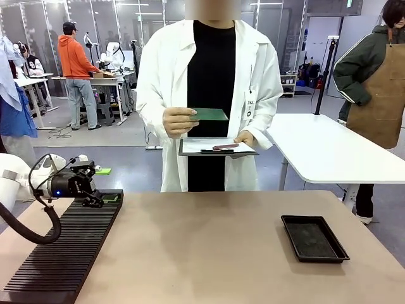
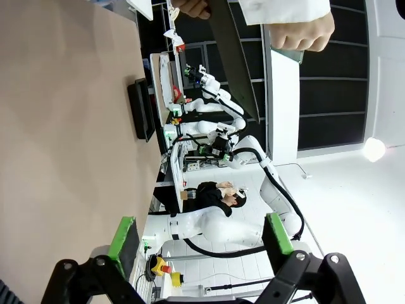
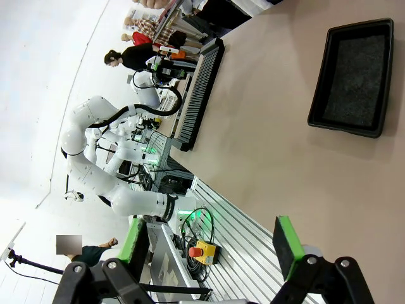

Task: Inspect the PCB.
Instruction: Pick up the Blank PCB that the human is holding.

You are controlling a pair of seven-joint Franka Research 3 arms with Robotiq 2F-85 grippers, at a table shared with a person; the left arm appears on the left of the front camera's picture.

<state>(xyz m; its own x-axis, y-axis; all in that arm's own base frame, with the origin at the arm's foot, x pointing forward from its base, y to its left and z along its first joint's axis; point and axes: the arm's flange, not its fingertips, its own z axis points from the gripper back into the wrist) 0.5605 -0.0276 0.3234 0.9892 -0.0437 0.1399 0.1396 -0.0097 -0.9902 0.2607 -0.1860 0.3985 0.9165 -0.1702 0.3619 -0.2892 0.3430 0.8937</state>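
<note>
- The PCB (image 1: 210,114) is held in the person's hand (image 1: 180,120), just above the clipboard (image 1: 218,147).
- The left hand (image 2: 200,234) is spread wide and empty, well apart from the clipboard, over a black slotted rack (image 1: 63,253).
- The right hand (image 3: 209,239) is likewise released, with nothing gripped.

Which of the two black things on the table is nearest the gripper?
The long ribbed rack, by the left gripper; the shallow tray lies far right.

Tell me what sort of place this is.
Probably a robotics lab or workshop: a person in a white lab coat holds the PCB over a clipboard, and more worktables stand behind.
</note>
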